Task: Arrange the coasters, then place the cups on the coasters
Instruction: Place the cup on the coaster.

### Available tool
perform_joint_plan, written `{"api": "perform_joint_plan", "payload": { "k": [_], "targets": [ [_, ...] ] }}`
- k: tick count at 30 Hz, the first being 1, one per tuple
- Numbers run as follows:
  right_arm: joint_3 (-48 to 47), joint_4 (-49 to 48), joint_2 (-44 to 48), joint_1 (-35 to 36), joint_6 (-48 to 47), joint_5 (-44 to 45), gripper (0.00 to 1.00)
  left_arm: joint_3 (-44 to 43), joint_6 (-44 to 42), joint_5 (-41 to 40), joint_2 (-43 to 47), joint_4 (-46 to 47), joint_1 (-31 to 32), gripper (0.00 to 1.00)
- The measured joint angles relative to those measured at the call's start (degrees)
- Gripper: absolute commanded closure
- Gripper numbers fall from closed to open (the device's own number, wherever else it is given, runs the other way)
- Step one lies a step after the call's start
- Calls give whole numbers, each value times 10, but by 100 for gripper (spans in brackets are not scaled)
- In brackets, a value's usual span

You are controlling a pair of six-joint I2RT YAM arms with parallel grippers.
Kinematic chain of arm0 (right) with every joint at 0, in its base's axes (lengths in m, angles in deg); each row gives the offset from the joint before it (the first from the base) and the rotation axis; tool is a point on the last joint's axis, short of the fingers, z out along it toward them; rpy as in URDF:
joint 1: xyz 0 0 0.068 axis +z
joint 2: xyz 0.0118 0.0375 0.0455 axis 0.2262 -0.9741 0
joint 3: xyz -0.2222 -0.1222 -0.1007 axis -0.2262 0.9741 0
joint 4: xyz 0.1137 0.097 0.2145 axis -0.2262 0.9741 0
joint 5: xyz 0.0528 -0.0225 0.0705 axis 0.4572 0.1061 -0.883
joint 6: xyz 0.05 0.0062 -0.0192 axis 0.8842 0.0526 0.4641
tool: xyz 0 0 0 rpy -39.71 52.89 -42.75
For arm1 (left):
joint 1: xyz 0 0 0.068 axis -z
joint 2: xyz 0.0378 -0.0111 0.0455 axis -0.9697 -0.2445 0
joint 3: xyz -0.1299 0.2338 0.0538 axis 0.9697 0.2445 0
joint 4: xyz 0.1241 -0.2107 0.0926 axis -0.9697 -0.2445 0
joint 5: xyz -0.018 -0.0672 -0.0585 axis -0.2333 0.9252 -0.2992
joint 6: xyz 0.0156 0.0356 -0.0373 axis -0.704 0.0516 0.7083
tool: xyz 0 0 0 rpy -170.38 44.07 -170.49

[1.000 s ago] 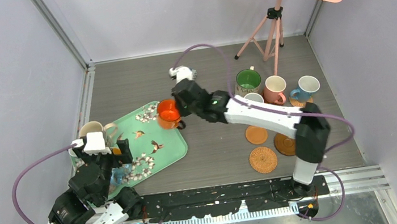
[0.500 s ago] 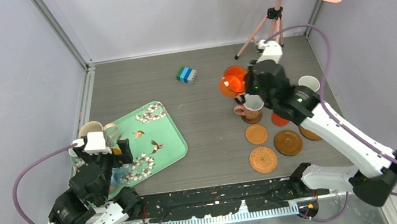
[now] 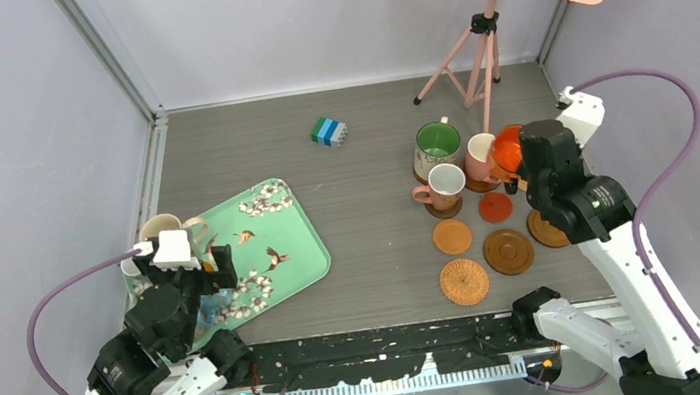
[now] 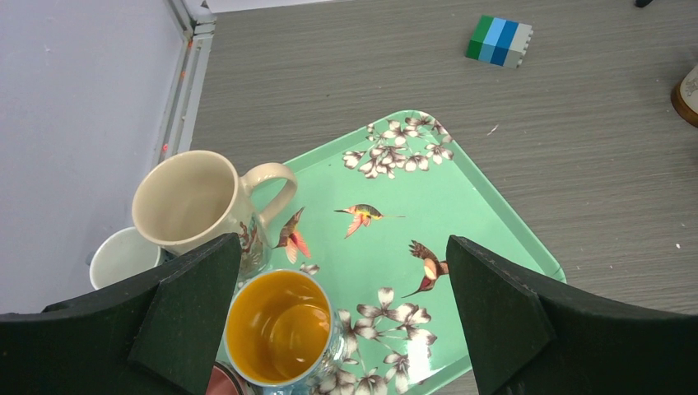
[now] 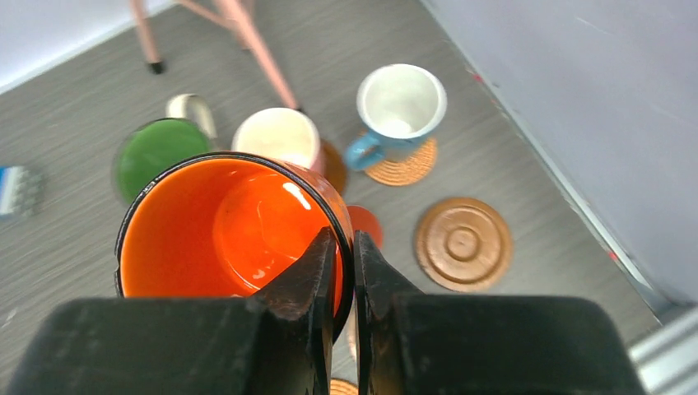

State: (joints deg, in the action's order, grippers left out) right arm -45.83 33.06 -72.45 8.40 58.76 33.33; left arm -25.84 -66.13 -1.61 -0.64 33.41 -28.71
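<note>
Grey wood-grain tabletop (image 3: 373, 255) carries flat round coasters; right gripper (image 5: 344, 247) pinches the glossy orange-lined ceramic mug's (image 5: 226, 230) rim, left gripper (image 4: 337, 288) gapes wide, empty

Lavender walls (image 3: 5, 129), grey wood-grain tabletop (image 3: 376, 275)

From above, my right arm covers the light blue cup (image 5: 398, 105) entirely and only the right edge of the orange cup (image 3: 506, 151). My left tool's fingers (image 4: 191, 306) cut off the white cup (image 4: 122, 256) in the left wrist view.
</note>
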Motion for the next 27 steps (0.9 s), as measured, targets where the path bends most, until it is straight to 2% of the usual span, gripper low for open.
{"api": "perform_joint_plan", "payload": {
  "k": [6, 15, 20, 27],
  "targets": [
    [42, 29, 40, -112, -3, 0, 95, 0, 0, 6, -4, 0, 0, 1],
    [133, -3, 71, -342, -24, -50, 95, 0, 0, 13, -8, 0, 0, 1],
    [189, -33, 65, -409, -13, -73, 95, 0, 0, 15, -13, 0, 0, 1],
    [249, -78, 65, -450, 34, -72, 95, 0, 0, 18, -28, 0, 0, 1]
  ]
}}
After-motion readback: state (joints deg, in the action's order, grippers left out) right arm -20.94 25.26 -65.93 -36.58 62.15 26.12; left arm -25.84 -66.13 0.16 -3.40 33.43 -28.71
